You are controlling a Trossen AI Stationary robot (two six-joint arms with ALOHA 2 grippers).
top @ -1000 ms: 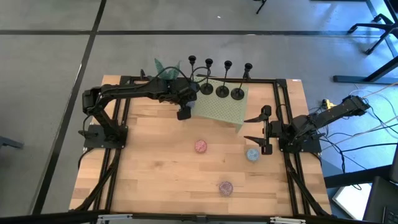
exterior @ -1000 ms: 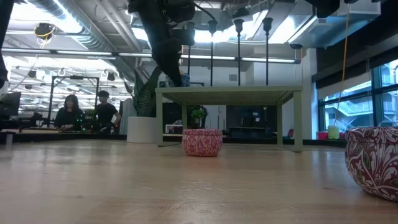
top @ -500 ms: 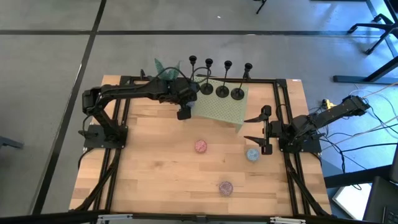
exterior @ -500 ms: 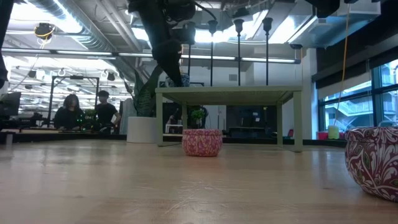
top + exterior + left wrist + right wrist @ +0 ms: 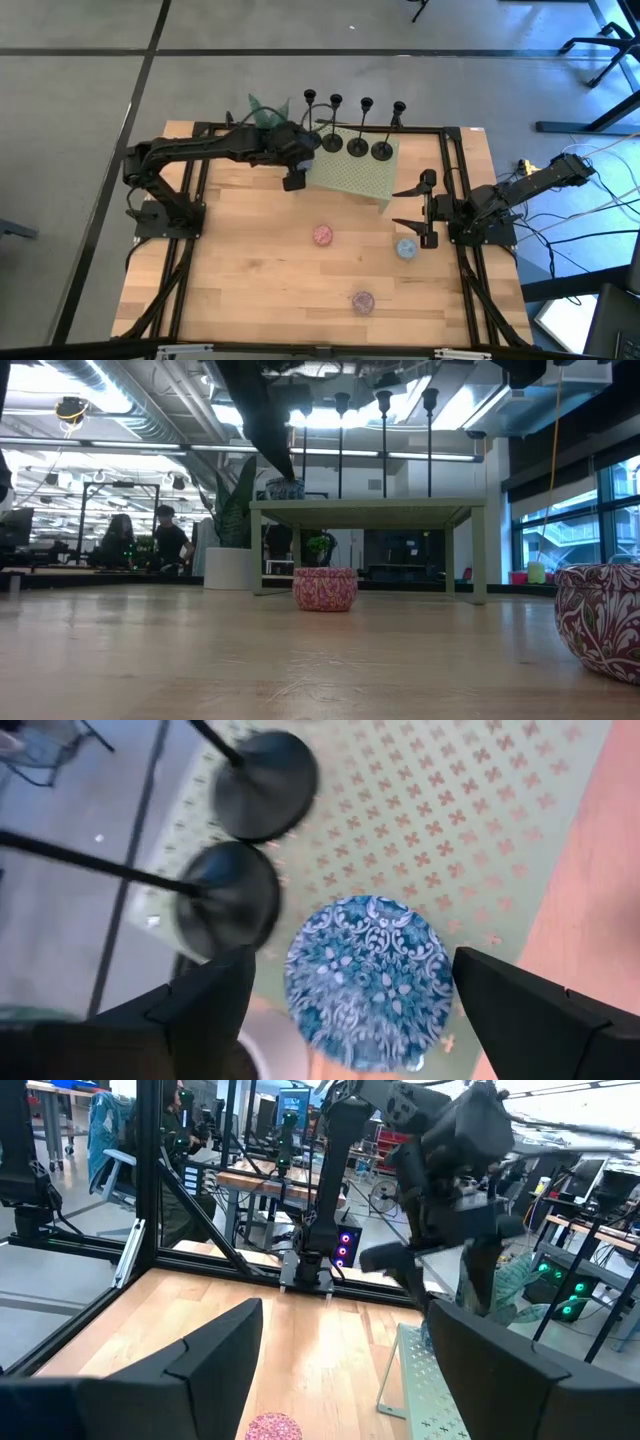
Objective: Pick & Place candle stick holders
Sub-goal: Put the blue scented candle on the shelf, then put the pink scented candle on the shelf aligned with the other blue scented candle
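Four black candle stick holders point(image 5: 357, 146) stand by their disc bases in a row on a green patterned stand point(image 5: 365, 180) at the table's far side; their stems show in the low view point(image 5: 384, 440). Two bases show in the left wrist view point(image 5: 228, 900). A blue patterned round tin sits on the stand's left corner beside them. My left gripper point(image 5: 293, 180) hovers over that tin, open, its fingers point(image 5: 215, 1005) on either side without touching. My right gripper point(image 5: 418, 207) is open and empty at the table's right.
A pink tin point(image 5: 322, 235), a light blue tin point(image 5: 405, 248) and a purple tin point(image 5: 362, 300) lie on the wooden table in front of the stand. The stand is raised on legs point(image 5: 258, 550). People sit in the room beyond point(image 5: 165, 540).
My left gripper has risen from the blue tin. The tin stays on the stand's corner.
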